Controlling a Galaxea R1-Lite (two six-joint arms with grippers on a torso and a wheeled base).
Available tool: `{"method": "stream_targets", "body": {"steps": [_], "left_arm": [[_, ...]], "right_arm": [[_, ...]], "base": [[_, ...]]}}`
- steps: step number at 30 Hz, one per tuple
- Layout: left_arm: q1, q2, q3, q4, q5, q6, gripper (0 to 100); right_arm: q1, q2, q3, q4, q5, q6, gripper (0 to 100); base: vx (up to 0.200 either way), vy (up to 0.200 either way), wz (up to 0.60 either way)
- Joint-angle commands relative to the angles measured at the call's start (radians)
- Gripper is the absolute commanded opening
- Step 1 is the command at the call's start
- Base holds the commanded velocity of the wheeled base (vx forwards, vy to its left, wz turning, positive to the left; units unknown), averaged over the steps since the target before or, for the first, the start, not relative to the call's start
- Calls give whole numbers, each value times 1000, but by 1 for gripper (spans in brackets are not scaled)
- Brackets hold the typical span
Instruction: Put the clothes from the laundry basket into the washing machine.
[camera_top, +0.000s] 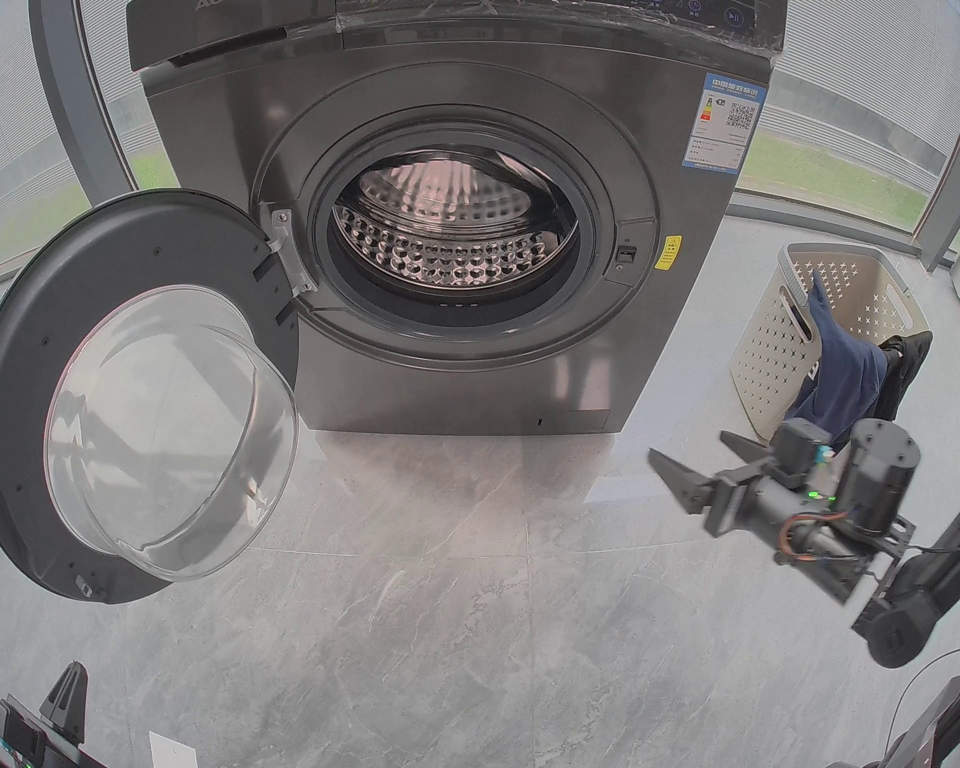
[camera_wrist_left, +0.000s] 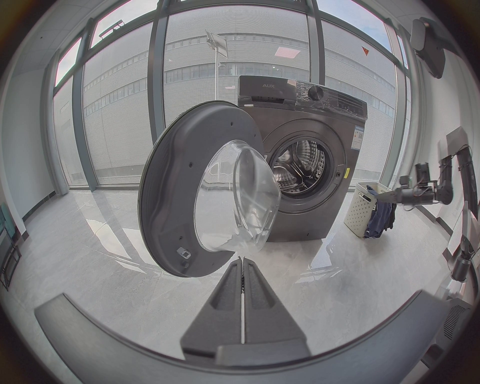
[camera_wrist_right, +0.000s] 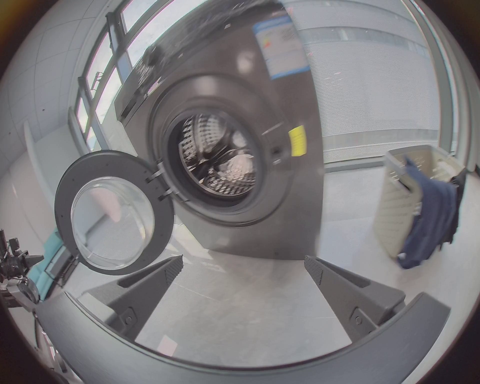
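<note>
Clothes (camera_top: 845, 375) over laundry basket (camera_top: 765, 350) rim

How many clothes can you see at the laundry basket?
2: a blue garment draped over the basket rim, a black one beside it. More may be hidden inside.

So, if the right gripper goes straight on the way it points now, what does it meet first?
Probably the lower front of the washing machine, below the drum opening. The floor between looks free, but depth is unclear.
</note>
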Motion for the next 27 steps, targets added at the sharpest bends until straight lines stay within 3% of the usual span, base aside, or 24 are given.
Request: {"method": "stream_targets", "body": {"steps": [1,2,6,11,14,23,24,27], "left_arm": [[1,-18,18,-1,0,9,0],[1,-18,18,-1,0,9,0],[1,-18,18,-1,0,9,0],[1,-18,18,-1,0,9,0],[1,-18,18,-1,0,9,0],[1,-18,18,0,0,9,0],[1,-18,18,-1,0,9,0],[1,-18,18,-1,0,9,0]], "right_arm": [[-206,-390,328,-39,61,-55,100],[-203,-416,366,-38,61,-59,100],[-209,-540,372,74,54,-53,100],[-221,-753,372,294,51,-64,100],[-265,-872,372,422,52,-72,100],[-411,-1319,372,915,57,-81,100],[-413,-1329,372,924,55,-81,100],[-440,-1562,372,1166,57,-105,100]], "base": [[0,0,0],[0,0,0],[0,0,0],[0,0,0],[0,0,0],[0,0,0],[0,0,0],[0,0,0]]}}
